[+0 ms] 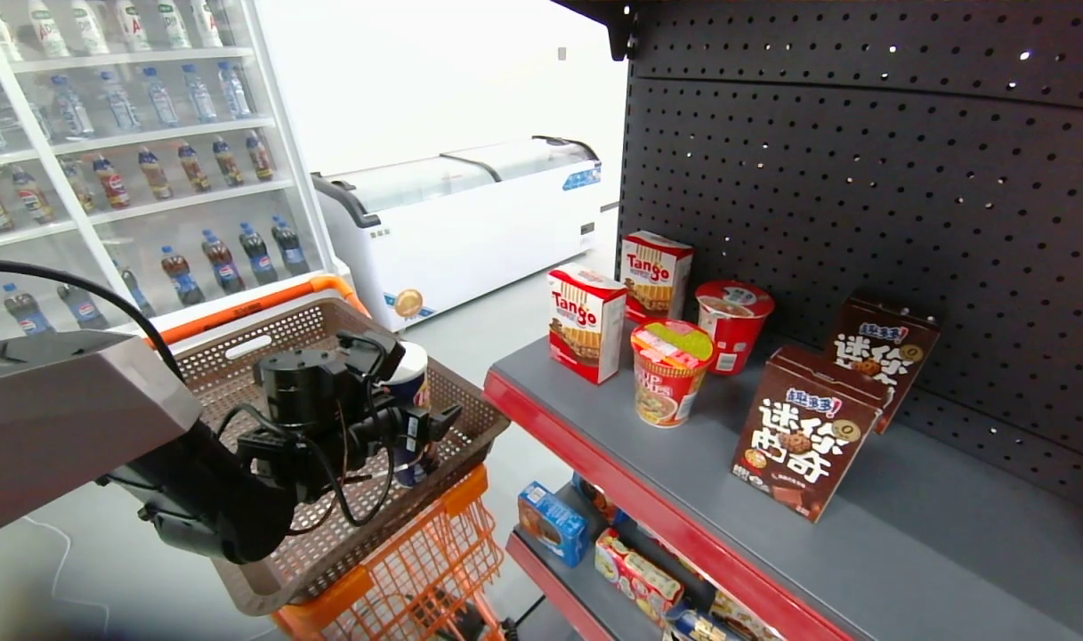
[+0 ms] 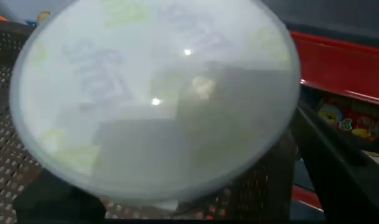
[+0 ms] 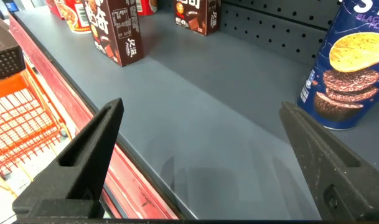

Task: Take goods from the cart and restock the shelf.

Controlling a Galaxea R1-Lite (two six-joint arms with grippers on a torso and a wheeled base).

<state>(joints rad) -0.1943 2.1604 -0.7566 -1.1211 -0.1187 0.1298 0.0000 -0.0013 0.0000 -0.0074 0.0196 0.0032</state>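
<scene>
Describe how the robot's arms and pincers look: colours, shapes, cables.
The left arm is glossy black with rounded segments; loose black cables loop round its wrist, and the left pincer is black. The right pincer has two black, wedge-shaped fingers tapering to points.

Left arm (image 1: 194, 499) extending forward and low, wrist holding level, left pincer (image 1: 421, 429) wide open around a canister (image 1: 409, 378) from the side, one finger at each flank, not yet closed on it, right pincer (image 3: 201, 109) hanging wide open, its two fingers (image 3: 83, 162) spreading well apart, angling downward.
</scene>
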